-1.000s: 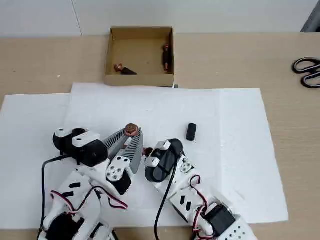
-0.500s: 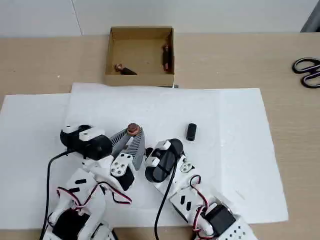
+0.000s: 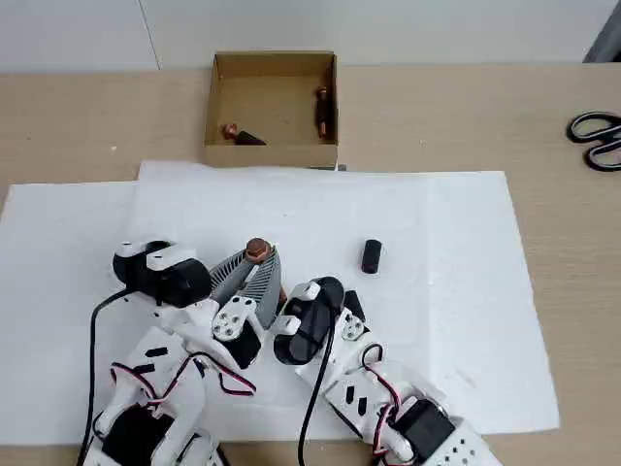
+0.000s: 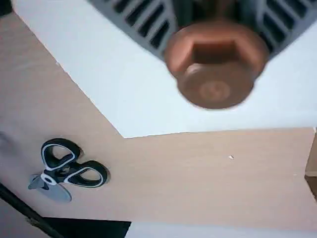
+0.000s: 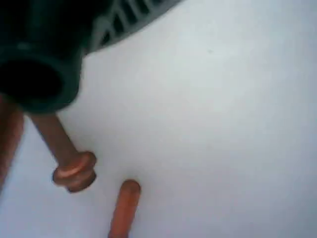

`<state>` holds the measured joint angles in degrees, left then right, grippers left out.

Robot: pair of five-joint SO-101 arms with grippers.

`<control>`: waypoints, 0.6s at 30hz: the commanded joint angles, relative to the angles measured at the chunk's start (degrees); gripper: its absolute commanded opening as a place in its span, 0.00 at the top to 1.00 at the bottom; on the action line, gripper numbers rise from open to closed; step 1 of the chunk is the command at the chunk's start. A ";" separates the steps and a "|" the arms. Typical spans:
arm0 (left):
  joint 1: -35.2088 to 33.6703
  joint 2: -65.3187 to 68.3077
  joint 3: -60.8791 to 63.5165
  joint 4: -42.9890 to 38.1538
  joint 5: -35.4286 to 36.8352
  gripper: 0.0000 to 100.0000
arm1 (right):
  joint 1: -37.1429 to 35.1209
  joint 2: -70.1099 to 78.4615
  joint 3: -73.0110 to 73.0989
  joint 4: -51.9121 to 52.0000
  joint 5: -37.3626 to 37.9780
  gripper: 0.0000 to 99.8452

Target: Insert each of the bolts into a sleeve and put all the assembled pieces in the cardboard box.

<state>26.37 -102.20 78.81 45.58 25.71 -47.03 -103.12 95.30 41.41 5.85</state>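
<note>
The left gripper (image 3: pixel 256 258) is clamped on a bolt (image 3: pixel 256 248) over the paper (image 3: pixel 466 291). The right gripper (image 5: pixel 47 52) seems closed on a sleeve (image 5: pixel 30 82), though that view is murky. A spare sleeve (image 3: pixel 371 256) lies on the paper nearby.

A pale wooden table (image 3: pixel 466 116) stands under soft, even light, with a large white sheet of paper (image 3: pixel 456 320) spread over its near half. A plain white wall (image 3: pixel 388 29) runs behind it. Black-handled metal scissors (image 3: pixel 594 139) lie on the bare wood, well apart from the sheet.
</note>
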 commanded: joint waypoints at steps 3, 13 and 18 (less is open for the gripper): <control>-0.18 -0.18 -0.31 -1.14 0.26 0.99 | 0.75 -0.92 -3.60 -0.22 -0.53 1.00; 0.09 -0.18 -0.40 -0.09 0.26 0.99 | 2.07 -0.92 -5.01 -0.22 -0.44 1.00; 1.32 -0.18 -0.13 0.00 1.14 0.99 | 1.98 -0.92 -5.01 -0.22 -0.44 1.00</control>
<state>26.46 -102.20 78.81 45.58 25.80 -45.19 -103.12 93.80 41.41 5.85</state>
